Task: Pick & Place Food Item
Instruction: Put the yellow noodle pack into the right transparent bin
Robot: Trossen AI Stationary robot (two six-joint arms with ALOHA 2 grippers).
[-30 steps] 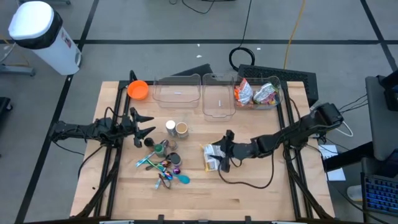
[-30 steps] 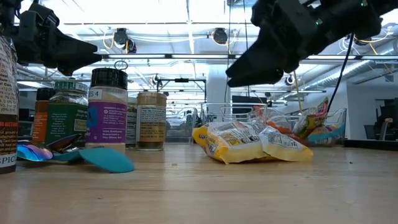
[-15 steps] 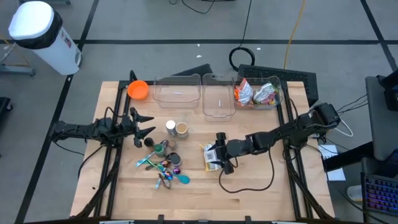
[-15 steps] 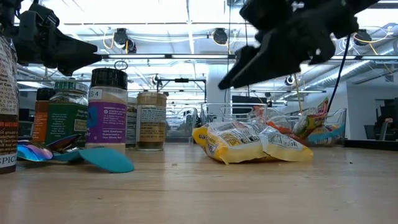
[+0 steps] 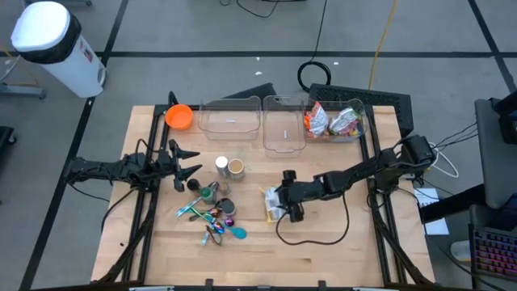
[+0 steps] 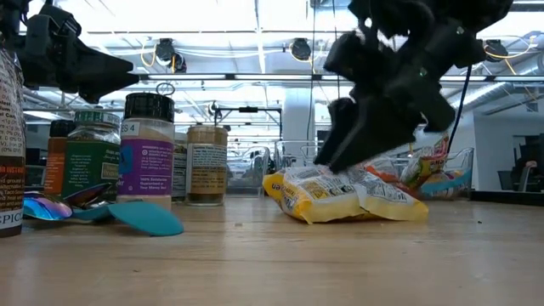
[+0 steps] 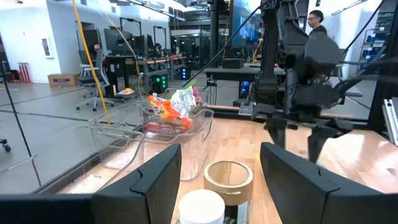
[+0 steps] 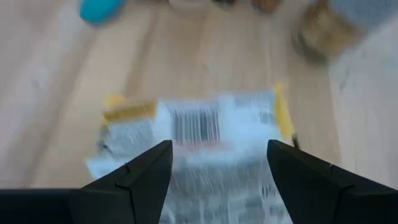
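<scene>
Tabletop [image 5: 323,250] carried everything. Clear bins [image 5: 266,121] stood beyond the yellow snack bag [image 5: 276,204], presumably its destination. Right tool [image 5: 287,196] hung just above the bag, fingers spread to straddle it, nothing gripped. Left tool [image 5: 184,160], parted and empty, waited well apart, beside the jars [image 5: 229,167].

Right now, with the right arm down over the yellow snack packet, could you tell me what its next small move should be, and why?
Probably lower a little further, then close. The right pincer is open and centred over the yellow snack packet, which lies flat on the table; its fingers are not yet around the packet. The left pincer waits open beside the jars.
</scene>
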